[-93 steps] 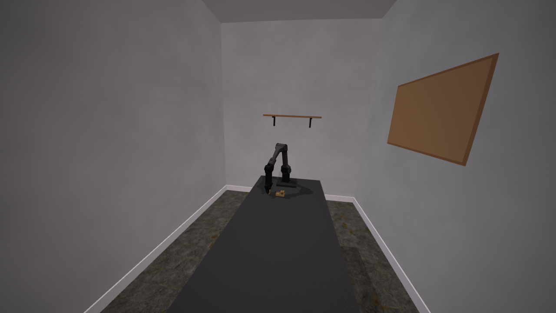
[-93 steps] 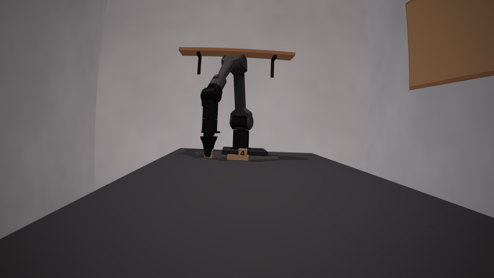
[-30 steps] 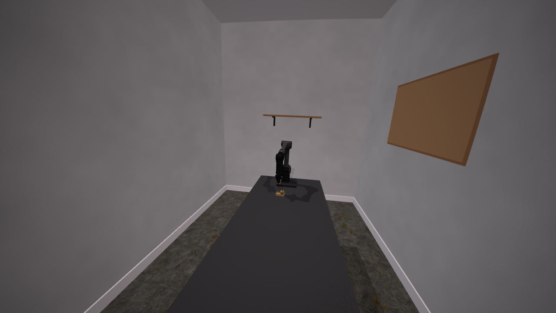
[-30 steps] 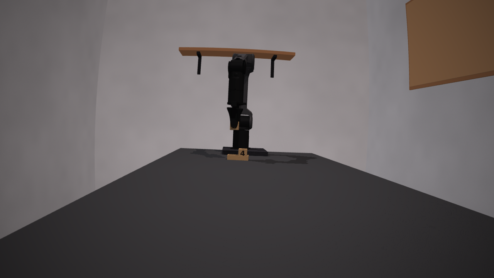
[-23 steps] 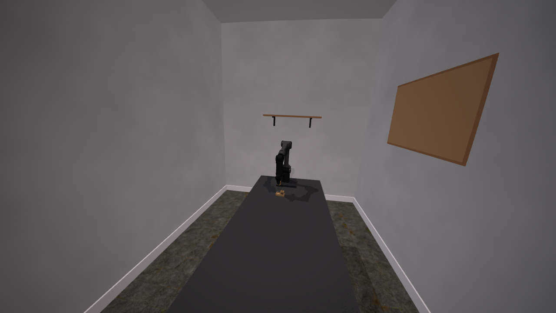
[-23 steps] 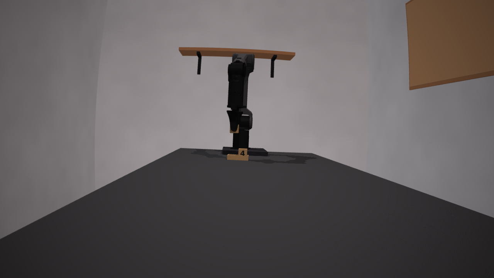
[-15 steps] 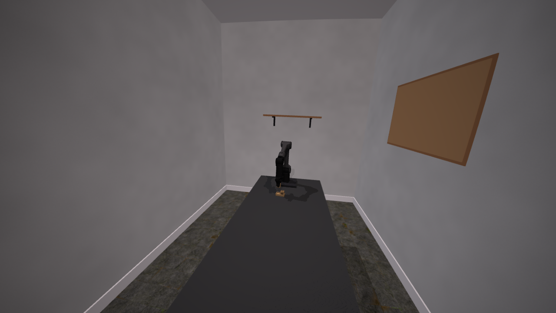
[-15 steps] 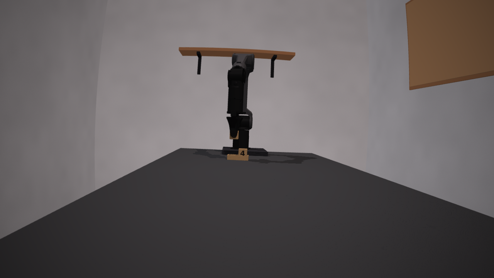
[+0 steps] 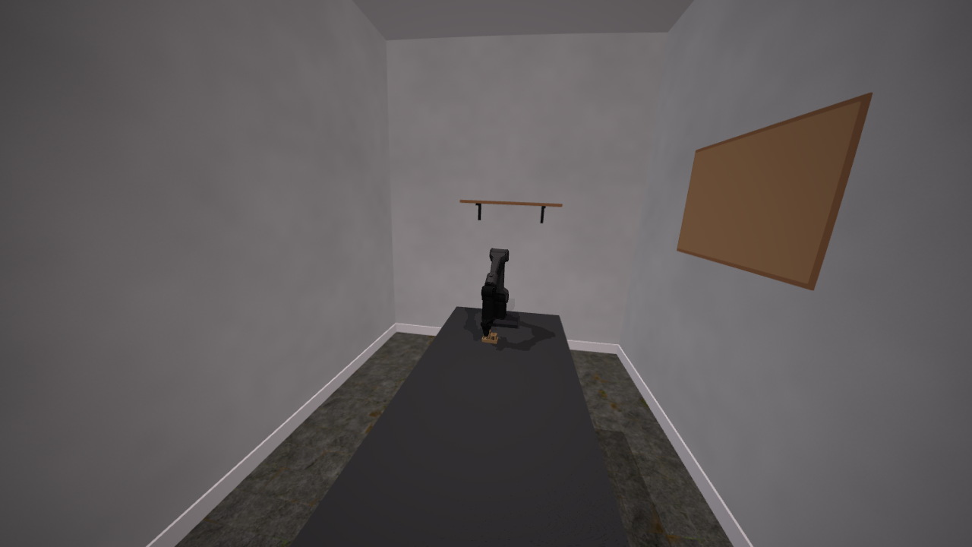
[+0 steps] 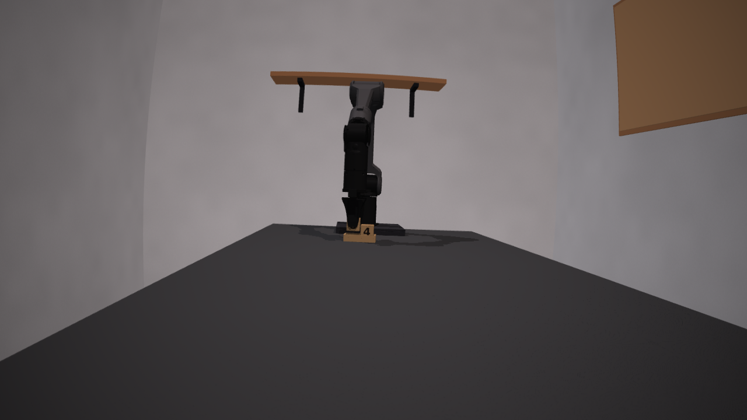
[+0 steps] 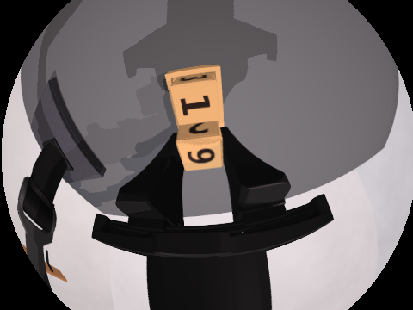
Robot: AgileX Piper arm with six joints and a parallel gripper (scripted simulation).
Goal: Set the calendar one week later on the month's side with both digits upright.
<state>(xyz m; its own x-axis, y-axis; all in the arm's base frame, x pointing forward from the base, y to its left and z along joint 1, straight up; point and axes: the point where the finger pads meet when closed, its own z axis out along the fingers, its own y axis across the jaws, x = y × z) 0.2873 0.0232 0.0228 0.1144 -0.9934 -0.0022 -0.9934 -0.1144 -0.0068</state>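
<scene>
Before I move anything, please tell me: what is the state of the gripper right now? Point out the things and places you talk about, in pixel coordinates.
Gripper (image 9: pixel 486 333) (image 10: pixel 353 226) (image 11: pixel 200 139): closed on the cube with the 9 (image 10: pixel 359 223) (image 11: pixel 200 155), at the tray (image 9: pixel 490 340) (image 10: pixel 359 238) (image 11: pixel 222 99).

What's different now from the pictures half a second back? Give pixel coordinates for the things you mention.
The gripper (image 9: pixel 485 333) (image 10: pixel 353 227) (image 11: pixel 200 139) came down and forward, toward the exterior camera, carrying its cube (image 10: pixel 358 223) (image 11: pixel 200 154) to the end of the tray (image 9: pixel 490 340) (image 10: pixel 359 238) (image 11: pixel 221 96) left of the "4" in the exterior view. It has neither gripped anything new nor let go. The tray and the cube showing "4" (image 9: pixel 494 336) (image 10: pixel 367 230) (image 11: pixel 195 103) stayed put.
</scene>
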